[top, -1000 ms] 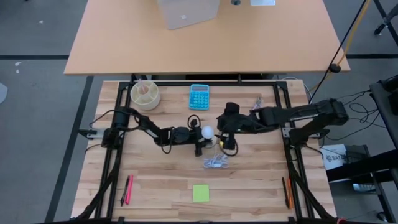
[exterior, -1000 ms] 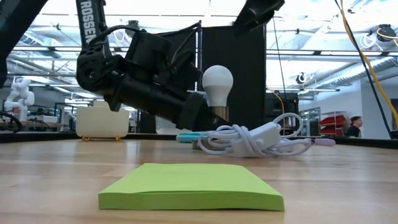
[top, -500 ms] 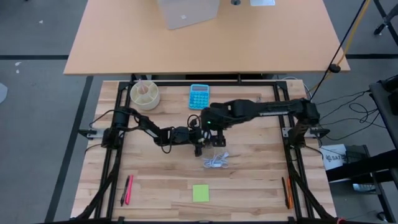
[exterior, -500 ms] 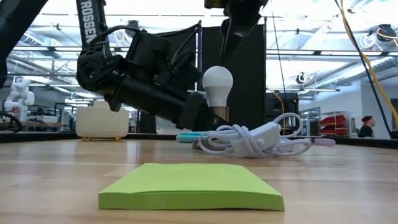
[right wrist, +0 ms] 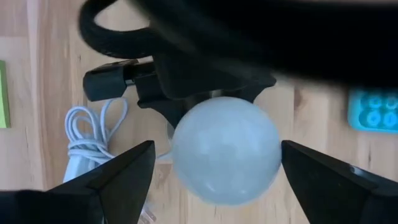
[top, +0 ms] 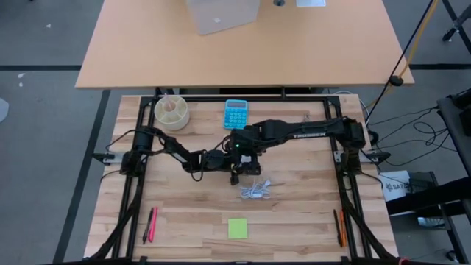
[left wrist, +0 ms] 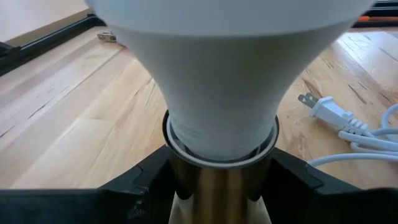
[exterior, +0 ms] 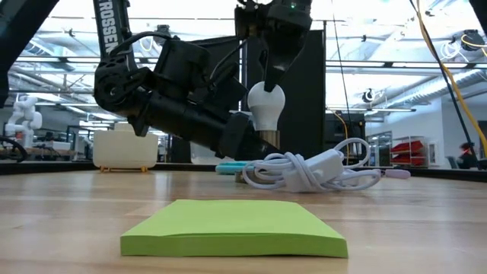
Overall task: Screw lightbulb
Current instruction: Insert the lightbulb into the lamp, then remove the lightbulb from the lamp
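Note:
The white lightbulb (exterior: 266,106) stands upright, globe up, its neck (left wrist: 221,134) sunk in a brass-coloured socket (left wrist: 219,186) near the middle of the table. My left gripper (left wrist: 221,196) reaches in low from the table's left and is shut on that socket. My right gripper (right wrist: 224,180) hangs over the globe (right wrist: 225,149), pointing steeply down. It is open, with one finger (right wrist: 118,177) on each side of the globe and a gap showing to only one. In the high view the right gripper (top: 240,147) covers the bulb. My left gripper pinches the brass socket (left wrist: 217,180) between its two fingers (left wrist: 146,186), just under the bulb's neck. The fingers come nearly level from the table's left, slanting a little down. The socket stands upright with the bulb on top; the cord hides its foot in the low view.
A coiled white cord with plug (top: 254,190) lies just near-side of the bulb. A green sticky-note pad (top: 238,227) sits near the front edge, a blue calculator (top: 235,114) and a round tan container (top: 171,112) at the back, and pens (top: 151,224) at the front corners.
My right gripper has swung toward the table's left and come down, tipping from a slant to point steeply down over the bulb's globe, its fingers still apart. The bulb and socket have not moved.

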